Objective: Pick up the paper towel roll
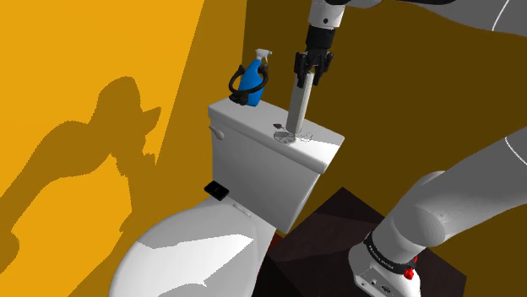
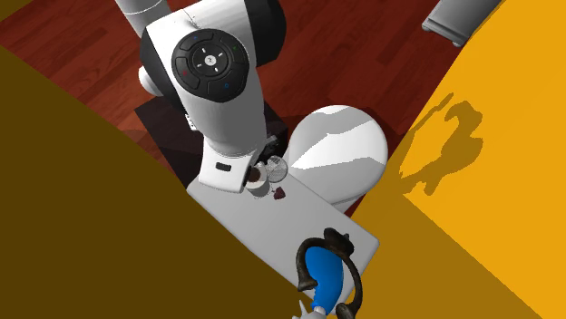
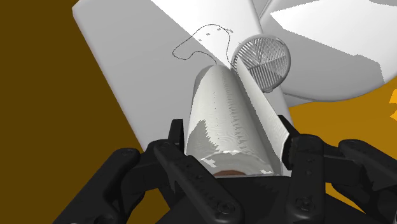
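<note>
My hand (image 1: 304, 76) is clenched around the pale grey paper towel roll (image 1: 298, 105). I hold it standing up over the white toilet tank (image 1: 253, 122). Its low end is right by a small round thing (image 1: 285, 135) on the tank top. A blue spray bottle (image 1: 252, 78) stands near the tank's far end. The walls (image 1: 84, 67) are orange, and the floor (image 2: 82, 54) is dark red wood.
</note>
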Available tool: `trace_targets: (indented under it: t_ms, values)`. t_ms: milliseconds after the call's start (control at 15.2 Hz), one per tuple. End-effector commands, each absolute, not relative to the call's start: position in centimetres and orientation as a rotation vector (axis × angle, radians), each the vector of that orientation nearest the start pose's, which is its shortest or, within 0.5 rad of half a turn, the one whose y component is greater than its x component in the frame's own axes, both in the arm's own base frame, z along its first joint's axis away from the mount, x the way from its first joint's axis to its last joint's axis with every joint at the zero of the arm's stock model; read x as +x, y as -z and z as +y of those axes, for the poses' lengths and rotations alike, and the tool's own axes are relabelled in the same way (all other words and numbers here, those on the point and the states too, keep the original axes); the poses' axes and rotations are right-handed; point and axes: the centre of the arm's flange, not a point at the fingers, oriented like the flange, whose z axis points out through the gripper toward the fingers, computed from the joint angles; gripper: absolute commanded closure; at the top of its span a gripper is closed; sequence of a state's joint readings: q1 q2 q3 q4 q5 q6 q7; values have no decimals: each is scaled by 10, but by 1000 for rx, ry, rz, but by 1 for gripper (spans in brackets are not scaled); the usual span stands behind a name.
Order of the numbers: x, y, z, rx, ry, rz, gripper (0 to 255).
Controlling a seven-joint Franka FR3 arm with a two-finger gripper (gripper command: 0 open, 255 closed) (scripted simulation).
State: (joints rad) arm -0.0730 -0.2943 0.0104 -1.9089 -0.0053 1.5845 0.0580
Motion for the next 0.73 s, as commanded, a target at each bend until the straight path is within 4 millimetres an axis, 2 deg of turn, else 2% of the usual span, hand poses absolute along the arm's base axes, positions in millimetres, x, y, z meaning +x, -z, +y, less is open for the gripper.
trace_targets:
  t_ms: [0,66,660]
  values:
    - [458,-615,-29,-3144,-48,191,255]
    - [458,-615,-29,-3144,-48,191,255]
    - [458,-662,-29,-3144,-48,191,255]
